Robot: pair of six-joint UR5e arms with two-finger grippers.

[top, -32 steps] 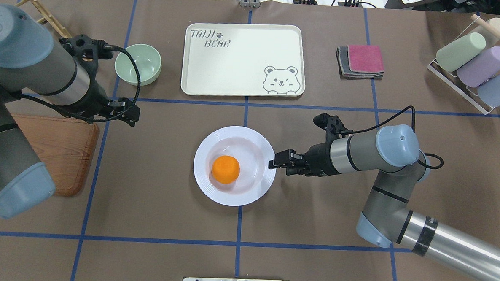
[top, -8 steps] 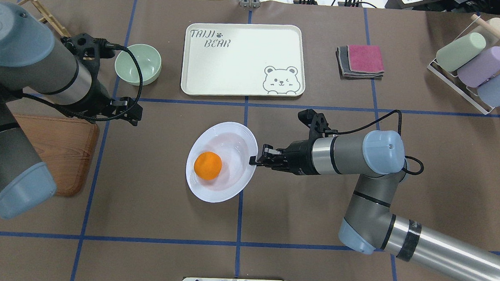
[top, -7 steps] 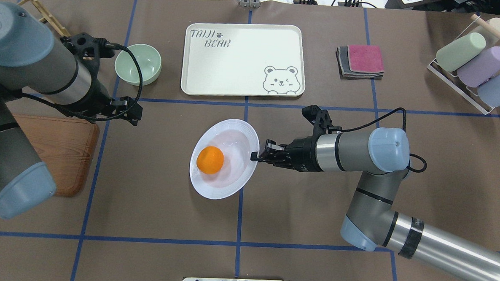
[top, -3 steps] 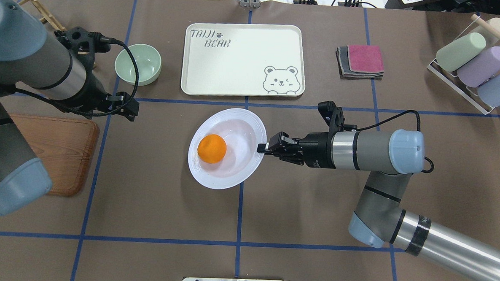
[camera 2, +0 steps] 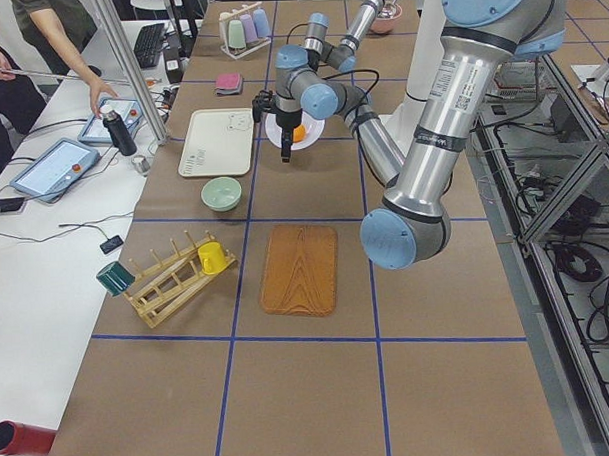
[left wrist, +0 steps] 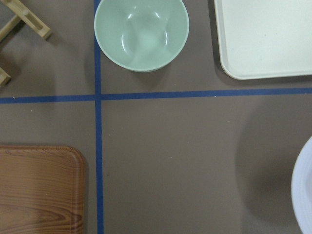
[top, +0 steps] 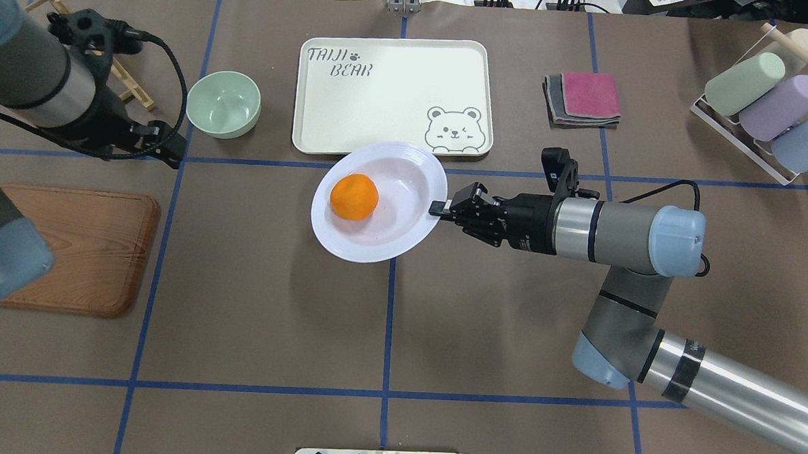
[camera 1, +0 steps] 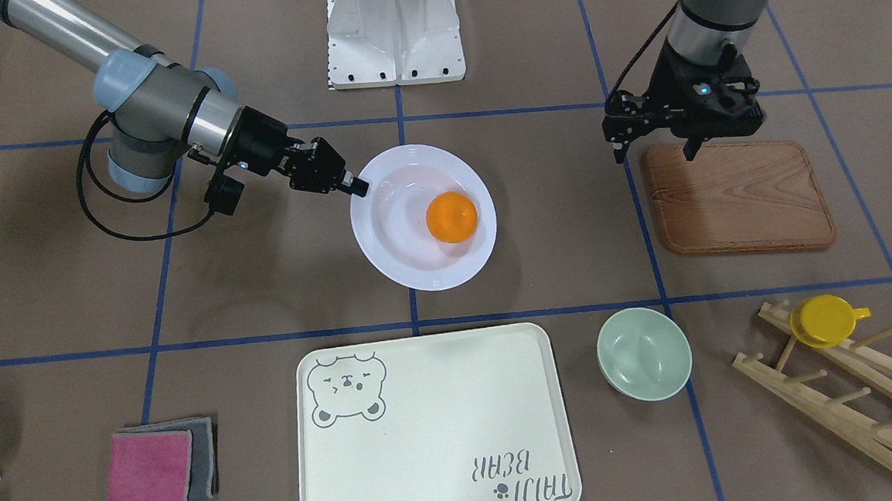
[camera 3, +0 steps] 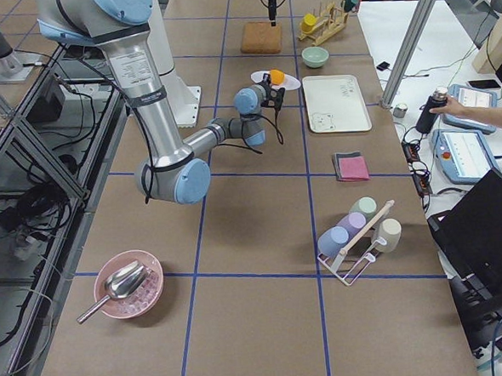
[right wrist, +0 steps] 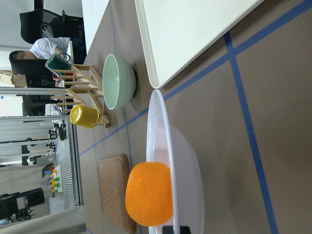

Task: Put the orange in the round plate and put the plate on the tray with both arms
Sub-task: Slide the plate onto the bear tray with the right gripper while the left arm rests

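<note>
R claw (top: 439,208) clamped on rim of round plate (top: 404,220), orange (top: 354,196) inside.
Plate is up off the tabletop (top: 238,281), slightly tilted, w/ its shadow below. It hangs near the robot-side edge of the tray (top: 396,83), not on it. Orange lies in the plate's hollow, on the side away from R claw. L claw (camera 1: 653,149) has fingers apart, holding nothing, above bare table beside the wooden board (camera 1: 737,202), well apart from plate. A mint bowl (top: 223,103) sits just beside tray.

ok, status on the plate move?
Right tool shut on rim of glossy white round plate, airborne, round orange fruit inside. Left tool open, empty. Nothing between plate and cream rectangular tray.
</note>
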